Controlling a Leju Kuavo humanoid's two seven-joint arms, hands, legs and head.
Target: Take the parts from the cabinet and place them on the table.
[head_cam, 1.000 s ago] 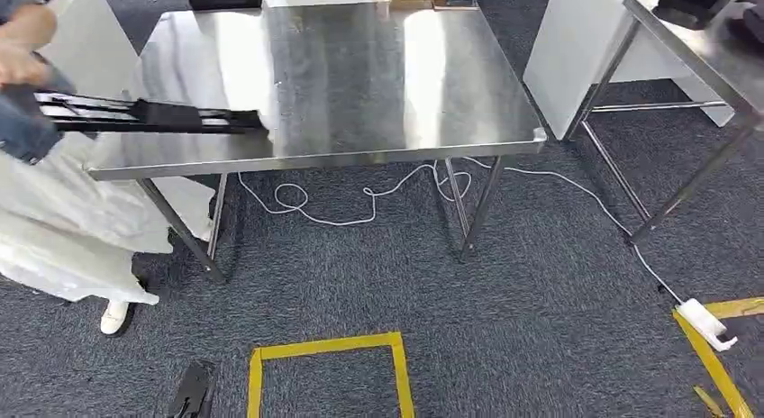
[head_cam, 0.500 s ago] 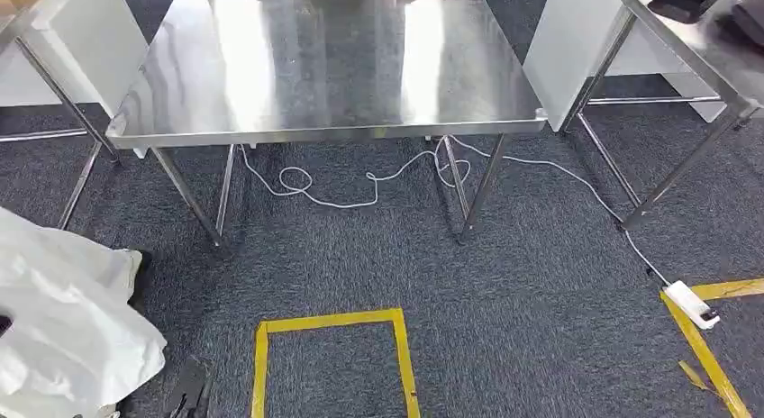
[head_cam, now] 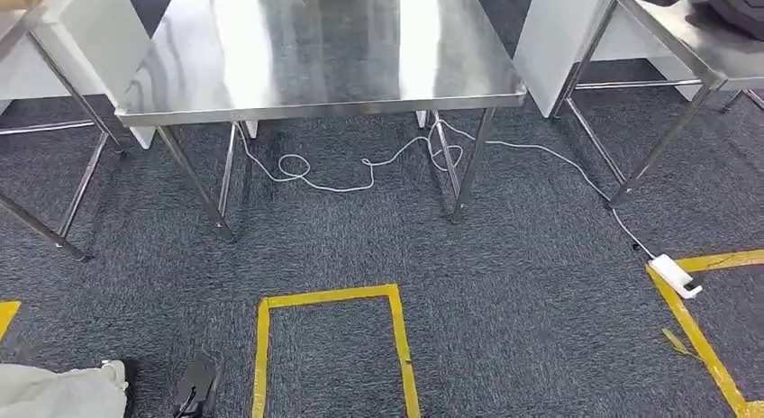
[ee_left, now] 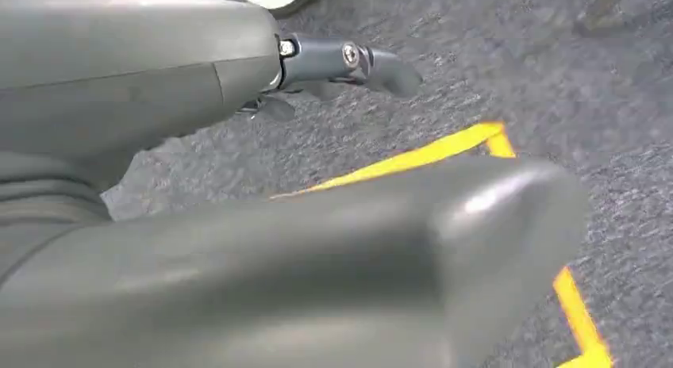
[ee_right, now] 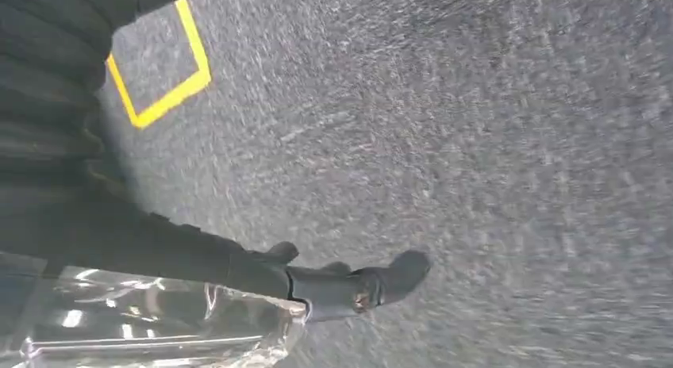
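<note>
Right hand grips a crinkly clear plastic bag of parts: light, slippery, best held at the neck. Left hand hangs loosely, holding nothing. Shiny steel table at twelve o'clock.

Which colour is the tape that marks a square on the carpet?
Yellow. The tape square on the dark grey carpet shows best in the head view.

Workshop or test-lab floor, not a home. Bare stainless-steel counter on thin metal legs, a second steel counter just to its right, dark grey carpet marked with yellow tape outlining a square. Loose white cable runs under the counter to a power strip on the floor.
</note>
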